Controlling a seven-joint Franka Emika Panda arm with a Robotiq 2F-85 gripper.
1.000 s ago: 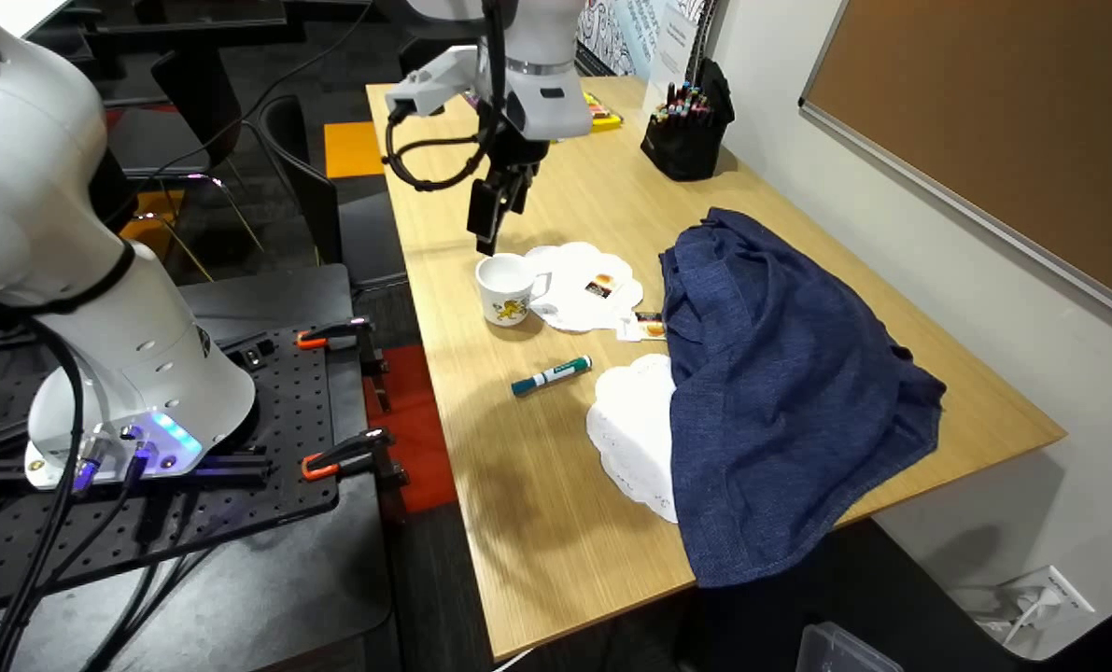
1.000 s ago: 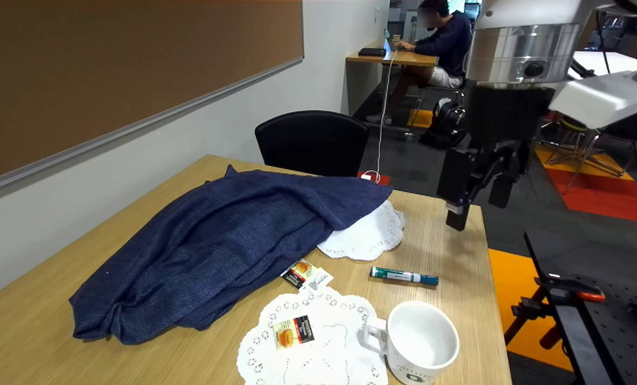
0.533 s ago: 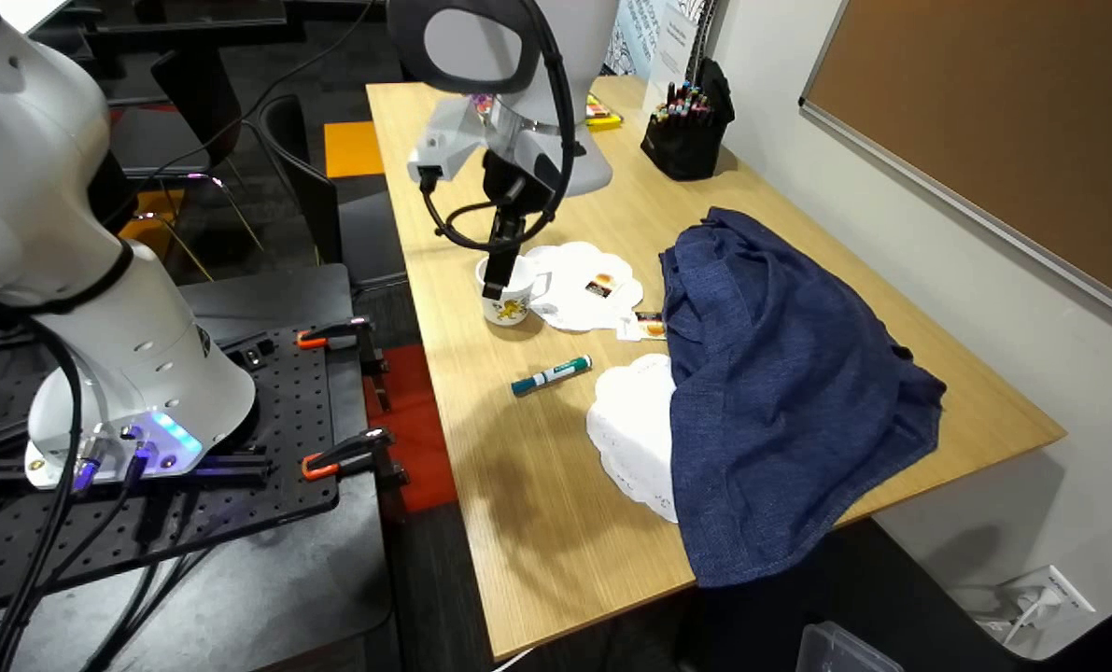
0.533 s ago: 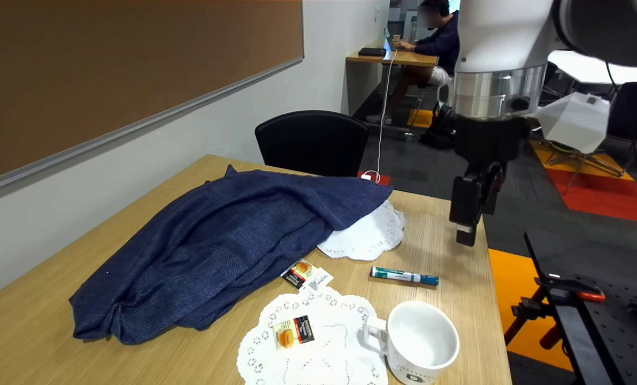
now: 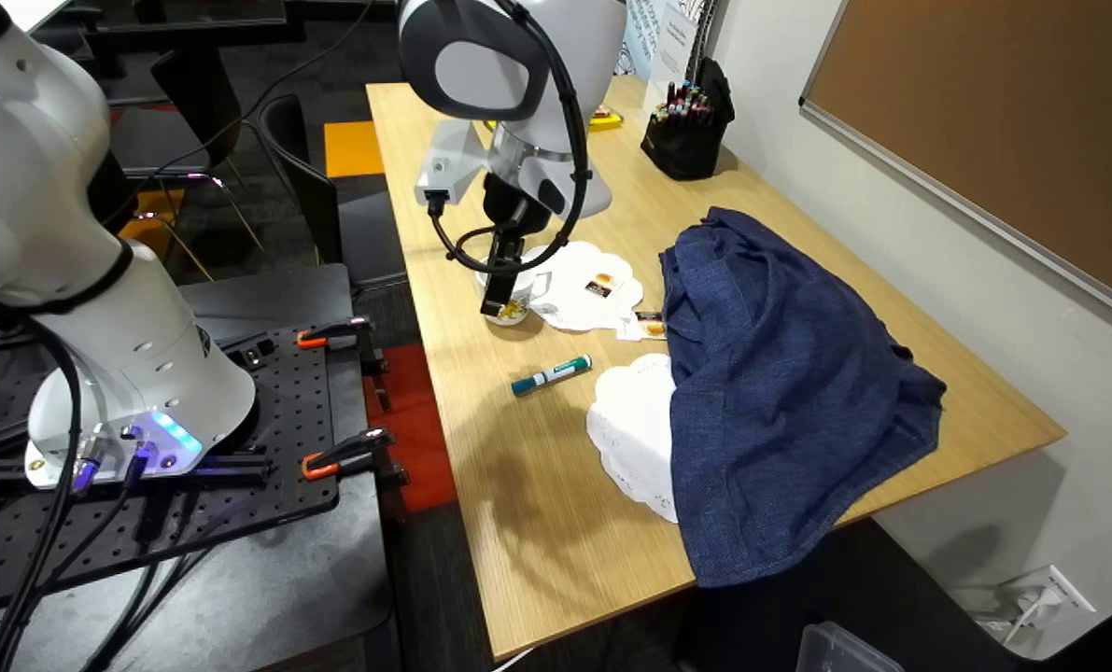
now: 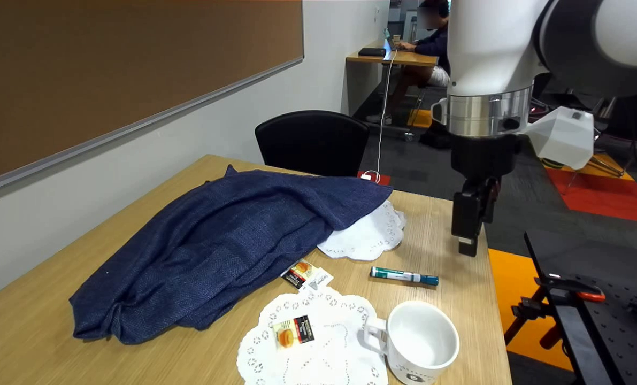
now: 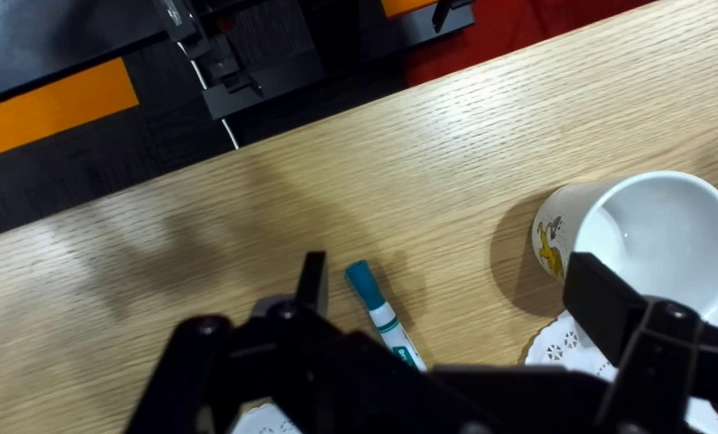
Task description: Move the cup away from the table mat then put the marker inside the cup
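Light wood-grain table (image 6: 470, 307), clock directions as seen in an exterior view. Dial centre: slim plastic marker (image 6: 404, 276), teal and white, green at one end, flat on bare wood along 9-to-3, cap at 3. We judge it light, stiff, smooth, likely to roll if bumped: grip across the barrel, jaws square to its length, toward one end so the other leads going in. Black two-finger gripper (image 7: 449, 288) hangs above the table at 2, jaws spread wide, nothing held. White round cup (image 6: 425, 334) with yellow print, likely ceramic, stands upright at 6, near the marker. Base looks off the round white lacy paper mat (image 6: 329, 355) at 8, handle overhanging it; we can't tell whether an edge is tucked under. If we do shift the cup, expect rigid, slick, chippable; take the rim wall opposite the handle. Mat's probably flimsy, would drag. Further out: small printed packet (image 6: 294, 331) on the mat; dark-blue woven cloth (image 6: 227, 251) heaped at 9, covering part of a second white lacy sheet (image 6: 369, 235) at 11.
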